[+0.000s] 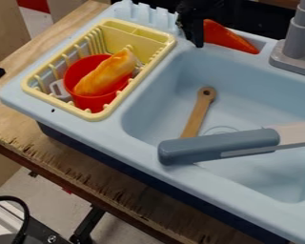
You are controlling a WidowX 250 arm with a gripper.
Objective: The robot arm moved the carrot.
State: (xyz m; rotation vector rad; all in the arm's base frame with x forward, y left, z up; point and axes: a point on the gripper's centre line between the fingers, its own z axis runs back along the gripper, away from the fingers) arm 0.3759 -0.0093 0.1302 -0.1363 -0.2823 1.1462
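Near faucet (299, 45), carrot (226, 38) diagonal, tip rightward.

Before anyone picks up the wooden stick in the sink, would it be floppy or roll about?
The wooden stick looks straight and solid, so probably stiff. Being slim, it may well be light. Its flat look suggests sliding more than rolling, though the blue handle hides its lower end, so its balance is hard to judge.
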